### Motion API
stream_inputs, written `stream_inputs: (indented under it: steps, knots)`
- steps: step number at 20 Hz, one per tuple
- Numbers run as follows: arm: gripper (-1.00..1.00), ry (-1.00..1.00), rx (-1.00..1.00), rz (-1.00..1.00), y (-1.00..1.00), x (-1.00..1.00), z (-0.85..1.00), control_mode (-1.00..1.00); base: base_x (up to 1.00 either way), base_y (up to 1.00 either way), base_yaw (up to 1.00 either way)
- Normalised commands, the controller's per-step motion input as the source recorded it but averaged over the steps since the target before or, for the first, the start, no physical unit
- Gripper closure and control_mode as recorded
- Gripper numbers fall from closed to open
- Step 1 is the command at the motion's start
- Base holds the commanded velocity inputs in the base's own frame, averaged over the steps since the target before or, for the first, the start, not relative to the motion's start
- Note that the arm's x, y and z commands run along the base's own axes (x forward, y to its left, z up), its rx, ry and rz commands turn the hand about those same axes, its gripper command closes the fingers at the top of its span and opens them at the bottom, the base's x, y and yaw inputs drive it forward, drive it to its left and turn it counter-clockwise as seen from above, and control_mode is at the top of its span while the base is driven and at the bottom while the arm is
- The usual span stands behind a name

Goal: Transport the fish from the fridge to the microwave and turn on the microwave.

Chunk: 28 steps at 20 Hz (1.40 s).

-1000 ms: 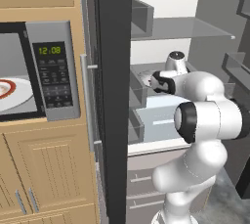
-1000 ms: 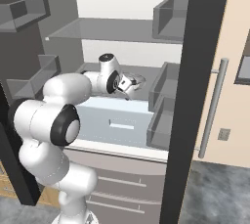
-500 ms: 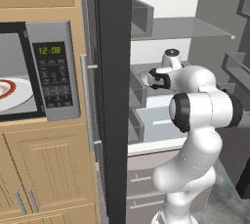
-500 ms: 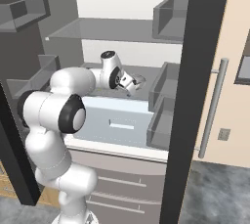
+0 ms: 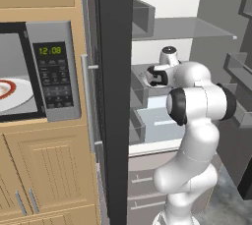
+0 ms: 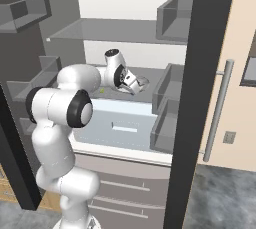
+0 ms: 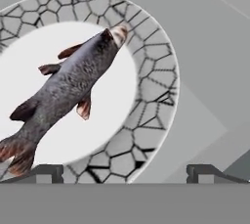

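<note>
My claw [image 7: 125,171] was spread wide, gripping nothing, w/ the fish [image 7: 68,91] right below it, lying on a plate [image 7: 151,115] on a shelf inside the fridge [image 6: 120,30].

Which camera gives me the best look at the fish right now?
The hand view: the fish lies whole on its plate, just below the open jaws. In both base views the arm and hand cover that shelf spot, so I cannot make it out.

microwave [image 5: 51,71], green clock display [image 5: 49,50] apparently reading 12:08
</note>
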Motion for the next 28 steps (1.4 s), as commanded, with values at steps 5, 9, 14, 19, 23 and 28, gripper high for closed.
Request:
stream_inputs:
  steps: [5, 9, 14, 19, 23, 28]
  knots:
    - [-1.00, 0.00, 0.00, -0.04, 0.00, 0.24, 0.00, -1.00, 0.00, 0.00, 0.00]
    - [-1.00, 0.00, 0.00, -0.03, 0.00, 0.26, 0.00, -1.00, 0.00, 0.00, 0.00]
    - [-1.00, 0.00, 0.00, -0.02, 0.00, 0.32, 0.00, -1.00, 0.00, 0.00, 0.00]
    - [-1.00, 0.00, 0.00, -0.03, 0.00, 0.30, -0.01, -1.00, 0.00, 0.00, 0.00]
    - [-1.00, 0.00, 0.00, -0.03, 0.00, 0.25, -0.02, -1.00, 0.00, 0.00, 0.00]
    - [-1.00, 0.00, 0.00, -0.04, 0.00, 0.32, -0.02, -1.00, 0.00, 0.00, 0.00]
